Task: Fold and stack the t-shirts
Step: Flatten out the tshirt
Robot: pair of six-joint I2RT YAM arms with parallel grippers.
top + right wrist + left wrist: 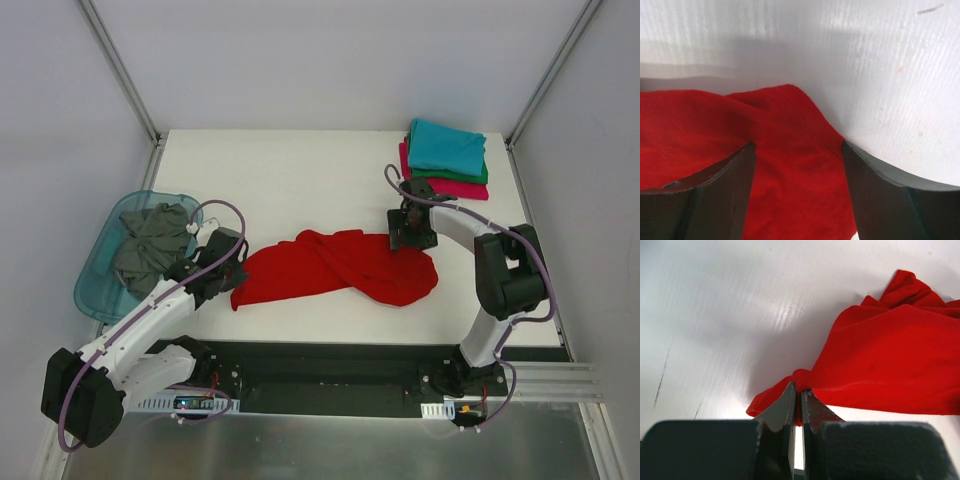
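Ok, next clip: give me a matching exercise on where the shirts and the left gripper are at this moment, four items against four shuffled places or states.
Column one:
1. crumpled bright red cloth t-shirt
2. dark grey cloth shirt
3. folded teal cloth shirt
4. left gripper

Column two:
A. inside the translucent blue plastic tub
B. shut on an edge of red cloth
C. topmost of the folded stack in the far right corner
D. spread loose across the middle of the white table

Pairs: 1-D, 2-A, 3-C, 4-B.
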